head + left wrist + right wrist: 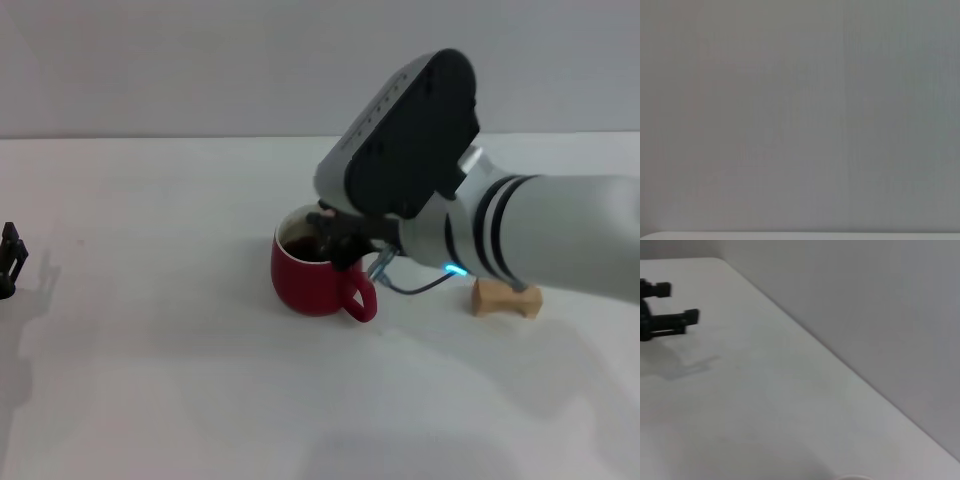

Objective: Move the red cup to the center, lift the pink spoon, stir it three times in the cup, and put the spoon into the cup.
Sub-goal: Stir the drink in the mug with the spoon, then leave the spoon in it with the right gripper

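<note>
White tabletop fills the scene, meeting a plain grey wall along its far edge.

Near the middle of the table (180,400) stands the red cup (312,280), a rounded dark-red ceramic mug with a white inside and dark liquid, its loop handle pointing toward five o'clock.

Right gripper (338,242) reaches in from three o'clock, its bulky wrist housing above the cup's rim and its dark fingertips dipping over the mouth at the two o'clock side. Those fingers are most likely clamped on something, though what it is cannot be made out. Nothing of the pink spoon can be made out in any view; it may be hidden at the gripper's tips inside the cup.

Left gripper (10,258) rests at the table's nine o'clock edge, well apart from the cup, its two fingers spread with nothing between them.

Judged by its look, the cup is heavy, stiff and breakable, glazed and likely slippery, and the liquid could slop if it is tilted or knocked. Its handle or thick rim seems the best hold.

Just beside the right arm, at four o'clock from the cup, lies a small wooden block (507,298), close under the forearm and likely to be brushed if the arm drops low.
</note>
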Controlling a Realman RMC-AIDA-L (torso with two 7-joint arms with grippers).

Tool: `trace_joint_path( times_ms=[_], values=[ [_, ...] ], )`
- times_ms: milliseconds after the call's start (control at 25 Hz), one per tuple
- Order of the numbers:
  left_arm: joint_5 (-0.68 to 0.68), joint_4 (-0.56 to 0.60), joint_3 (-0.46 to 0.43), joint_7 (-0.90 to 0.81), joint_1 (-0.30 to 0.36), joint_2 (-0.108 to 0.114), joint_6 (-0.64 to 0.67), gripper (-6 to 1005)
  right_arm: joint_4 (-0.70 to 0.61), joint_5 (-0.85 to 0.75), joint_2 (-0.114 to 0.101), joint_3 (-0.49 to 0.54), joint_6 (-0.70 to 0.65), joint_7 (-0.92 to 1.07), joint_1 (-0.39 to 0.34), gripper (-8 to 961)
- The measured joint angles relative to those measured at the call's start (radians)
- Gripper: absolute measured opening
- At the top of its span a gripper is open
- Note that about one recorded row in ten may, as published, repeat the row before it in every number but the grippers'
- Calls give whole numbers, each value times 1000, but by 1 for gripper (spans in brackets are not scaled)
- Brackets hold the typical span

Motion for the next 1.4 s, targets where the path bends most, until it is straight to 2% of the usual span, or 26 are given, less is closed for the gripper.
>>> trace_joint_path(
  times_ms=[320,560,920,1200,1400],
  values=[
    [3,0,2,0,-9,-2,0,809,-22,18,4,-27,-32,4,39,175],
    [3,-1,4,0,-12,-3,0,808,-71,11,1,9,-45,4,74,186],
    [3,-1,7,0,-14,-3,0,809,-75,-20,-3,49,-31,-5,42,202],
    [5,0,8,0,-12,-3,0,809,-26,-14,-1,-2,4,-3,13,215],
    [6,-2,8,0,-9,-4,0,808,-42,-6,3,-35,-21,3,28,224]
  ],
)
